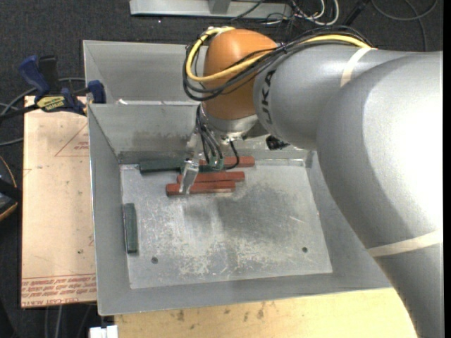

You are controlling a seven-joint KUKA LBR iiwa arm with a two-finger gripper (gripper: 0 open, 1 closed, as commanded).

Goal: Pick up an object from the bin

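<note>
Found the claw (190, 179) low over the left end of a red-brown bar (215, 182), near the middle of the bin's (211, 259) far edge. Noted the bar's long axis running roughly parallel to that edge, extending from the claw toward the right edge. Noted a second red-brown bar (239, 162) just behind and a dark grey bar (156, 165) just beside, toward the far-left corner. Could not tell the claw's opening, nor confirm any hold. Judged a grasp across the bar's short width as required.

Red bars (218, 182) partly under gripper (199, 167), bin (106, 167) rt side behind arm (352, 118), arm cut by pic edge.
</note>
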